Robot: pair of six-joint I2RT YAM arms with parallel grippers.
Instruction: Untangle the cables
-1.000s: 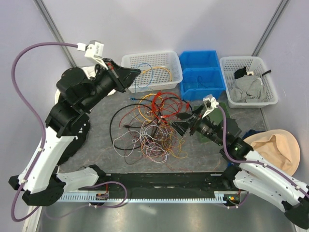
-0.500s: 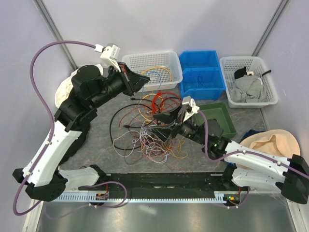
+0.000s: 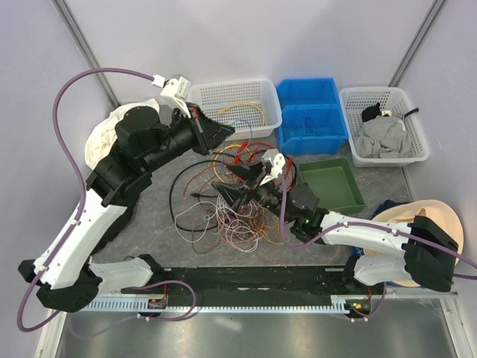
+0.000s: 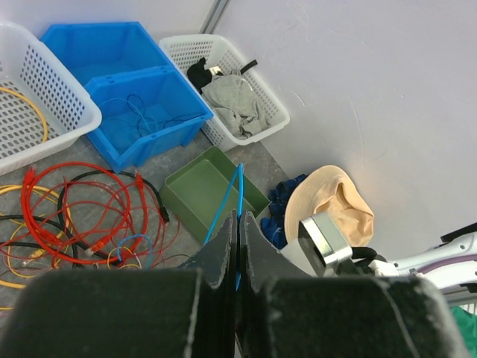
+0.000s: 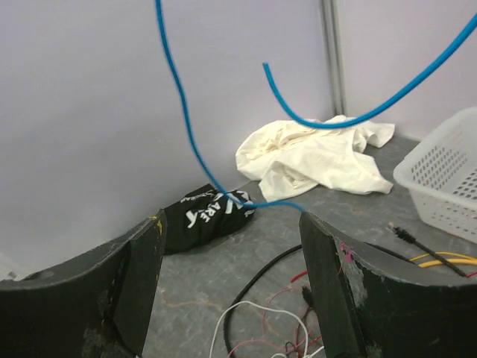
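Left tool [image 4: 237, 224], clamped on the blue cable [image 4: 225, 198], holds it above the tangle of cables [image 3: 235, 212] on the tabletop [image 3: 156, 220]; right tool [image 5: 231, 224], jaws apart, has now reached over this tangle, ready to separate.

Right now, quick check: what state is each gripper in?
Left gripper: closed on the blue cable.
Right gripper: open, holding nothing.
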